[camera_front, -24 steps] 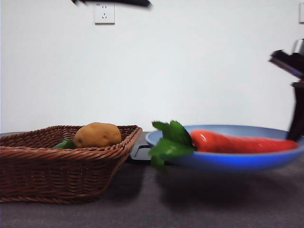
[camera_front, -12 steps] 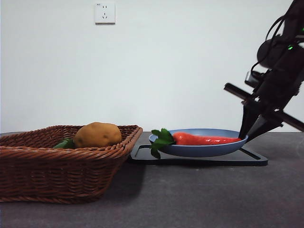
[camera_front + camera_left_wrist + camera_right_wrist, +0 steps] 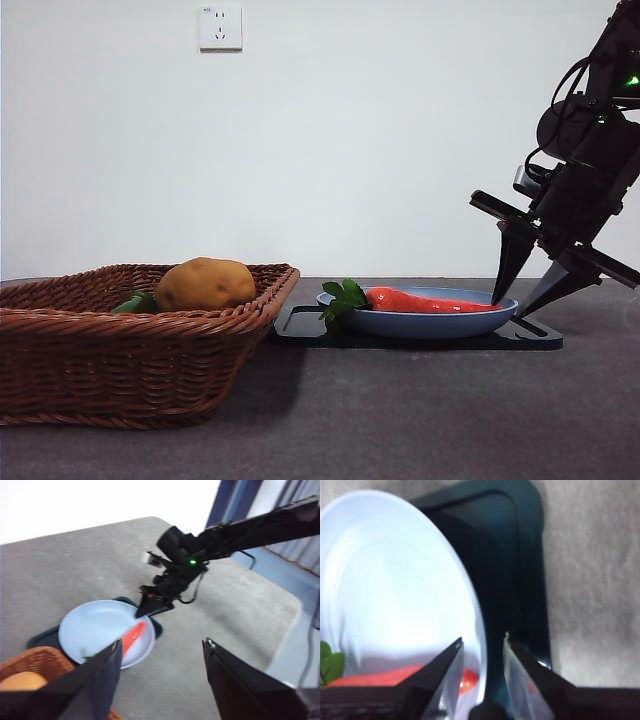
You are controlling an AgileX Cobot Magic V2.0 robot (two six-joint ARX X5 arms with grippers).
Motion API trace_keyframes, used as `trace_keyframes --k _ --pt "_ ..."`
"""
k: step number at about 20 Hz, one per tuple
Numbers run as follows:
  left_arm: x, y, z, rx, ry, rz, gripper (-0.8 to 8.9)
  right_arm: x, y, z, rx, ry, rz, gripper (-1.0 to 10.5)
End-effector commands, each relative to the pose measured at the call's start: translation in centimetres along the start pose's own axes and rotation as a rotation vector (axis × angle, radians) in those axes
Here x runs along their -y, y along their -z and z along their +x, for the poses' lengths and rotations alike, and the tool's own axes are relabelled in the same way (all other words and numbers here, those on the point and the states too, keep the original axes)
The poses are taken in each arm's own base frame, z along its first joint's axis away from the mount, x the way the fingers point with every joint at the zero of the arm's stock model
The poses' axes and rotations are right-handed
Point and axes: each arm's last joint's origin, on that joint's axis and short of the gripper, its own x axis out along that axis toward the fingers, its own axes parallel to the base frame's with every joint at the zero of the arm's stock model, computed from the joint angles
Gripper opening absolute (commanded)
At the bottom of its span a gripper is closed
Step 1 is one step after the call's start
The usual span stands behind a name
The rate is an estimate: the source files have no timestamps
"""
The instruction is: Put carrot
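Observation:
The red-orange carrot (image 3: 430, 300) (image 3: 132, 634) (image 3: 395, 677) lies in a blue plate (image 3: 430, 322) (image 3: 395, 580), its green leaves hanging over the rim toward the basket. The plate rests on a dark tray (image 3: 530, 340) (image 3: 515, 555). My right gripper (image 3: 510, 306) (image 3: 483, 638) is open at the plate's far-right rim, one jaw inside the rim and one outside over the tray, near the carrot's thin tip. My left gripper (image 3: 162, 641) is open and empty, high above the table.
A brown wicker basket (image 3: 130, 360) (image 3: 35, 660) stands left of the tray, holding a yellow-brown potato (image 3: 205, 283) (image 3: 22, 681) and a green item (image 3: 135, 302). Grey tabletop spreads in front. A wall socket (image 3: 220, 27) is on the white wall behind.
The plate with the carrot moved back from close to the camera and came down onto the dark tray. The right gripper stayed at its right rim, jaws now apart.

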Motion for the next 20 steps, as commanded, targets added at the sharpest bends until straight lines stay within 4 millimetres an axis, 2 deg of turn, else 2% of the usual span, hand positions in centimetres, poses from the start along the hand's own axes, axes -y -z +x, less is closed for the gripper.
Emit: trace_keyframes --k 1,5,8,9,11,14,17,20 --pt "0.0 -0.6 0.1 0.035 -0.029 0.022 2.84 -0.2 -0.6 -0.3 0.021 -0.007 -0.015 1.5" --pt "-0.4 -1.4 0.5 0.122 -0.169 0.104 2.83 -1.7 -0.2 -3.8 0.054 -0.015 -0.05 1.5" --pt "-1.1 -1.8 2.2 0.161 -0.288 0.123 2.83 -3.2 1.1 -7.8 0.055 -0.014 -0.07 1.5" --pt "-1.5 -1.8 3.0 0.157 -0.33 0.119 2.79 -3.8 1.8 -9.3 0.051 -0.009 -0.093 1.1" --pt "-2.1 -1.3 4.5 0.112 -0.386 0.113 1.99 -5.0 3.3 -11.7 0.039 -0.006 -0.171 0.3" --pt "-2.9 -0.5 6.1 0.028 -0.449 0.122 0.05 -6.8 5.7 -14.7 0.046 0.033 -0.258 0.0" --pt "-4.1 0.1 6.0 -0.052 -0.531 0.167 0.06 -8.7 8.4 -16.8 0.103 0.134 -0.338 0.0" --pt "-5.6 0.9 4.7 -0.161 -0.603 0.134 0.06 -9.6 11.4 -17.5 0.174 0.168 -0.416 0.0"
